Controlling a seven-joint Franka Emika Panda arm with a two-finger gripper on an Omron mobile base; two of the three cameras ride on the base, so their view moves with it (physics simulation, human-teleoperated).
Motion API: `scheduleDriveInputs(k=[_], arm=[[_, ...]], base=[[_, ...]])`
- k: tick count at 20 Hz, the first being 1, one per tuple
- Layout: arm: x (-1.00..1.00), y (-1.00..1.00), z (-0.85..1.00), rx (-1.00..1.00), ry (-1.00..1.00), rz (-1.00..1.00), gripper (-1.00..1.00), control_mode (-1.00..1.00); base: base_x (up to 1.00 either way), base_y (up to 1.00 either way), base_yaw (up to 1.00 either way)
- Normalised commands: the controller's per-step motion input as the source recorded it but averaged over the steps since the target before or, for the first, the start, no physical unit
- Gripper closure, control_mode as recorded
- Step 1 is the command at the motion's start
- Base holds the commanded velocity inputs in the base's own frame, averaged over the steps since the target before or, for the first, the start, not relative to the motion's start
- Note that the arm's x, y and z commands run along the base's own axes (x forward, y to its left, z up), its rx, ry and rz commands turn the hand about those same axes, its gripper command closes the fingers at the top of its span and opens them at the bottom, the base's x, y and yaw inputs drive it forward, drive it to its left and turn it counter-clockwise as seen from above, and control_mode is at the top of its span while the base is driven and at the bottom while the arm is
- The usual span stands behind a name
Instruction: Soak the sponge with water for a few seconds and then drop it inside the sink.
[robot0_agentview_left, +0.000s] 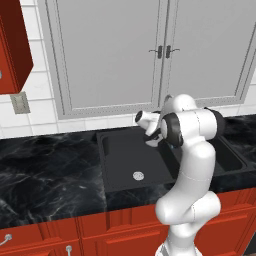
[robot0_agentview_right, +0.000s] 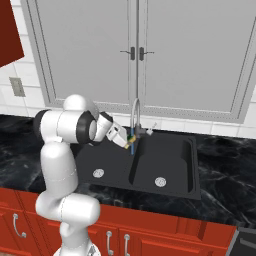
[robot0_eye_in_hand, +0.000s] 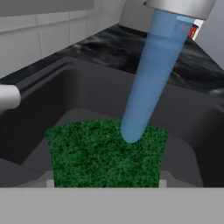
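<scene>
The sponge (robot0_eye_in_hand: 105, 153) shows its dark green scrub face in the hand view, pinched between the two fingertips of my gripper (robot0_eye_in_hand: 106, 183), which is shut on it. A translucent blue stream of water (robot0_eye_in_hand: 148, 78) runs from the silver faucet spout (robot0_eye_in_hand: 179, 6) and lands on the sponge's upper edge. From the right base view, the gripper (robot0_agentview_right: 127, 142) holds the sponge (robot0_agentview_right: 132, 141) under the gooseneck faucet (robot0_agentview_right: 135, 112), over the middle of the black double sink (robot0_agentview_right: 170, 155). My own arm hides most of the gripper (robot0_agentview_left: 152, 141) in the left base view.
Black marbled countertop (robot0_agentview_left: 50, 170) runs along both sides of the sink (robot0_agentview_left: 125, 155). Each basin has a round silver drain (robot0_agentview_right: 98, 173) (robot0_agentview_right: 160, 181). Grey panelled doors (robot0_agentview_right: 135, 50) rise behind the faucet. A red wall cabinet (robot0_agentview_left: 12, 45) hangs at the upper left.
</scene>
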Motion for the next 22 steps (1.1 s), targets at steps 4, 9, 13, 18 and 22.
scheduleDriveInputs(k=[4, 9, 13, 18, 22], arm=[[0.00, -0.08, 0.00, 0.00, 0.00, 0.00, 1.00, -1.00], [0.00, -0.01, 0.01, 0.00, 0.00, 0.00, 1.00, -1.00], [0.00, 0.00, 0.16, 0.01, 0.00, 0.00, 1.00, -1.00], [-0.01, 0.06, 0.20, 0.05, 0.00, 0.00, 1.00, -1.00], [-0.08, 0.18, 0.19, 0.09, 0.00, 0.02, 1.00, -1.00]], base=[[0.00, 0.00, 0.00], [0.00, 0.00, 0.00], [0.00, 0.00, 0.00], [0.00, 0.00, 0.00], [0.00, 0.00, 0.00]])
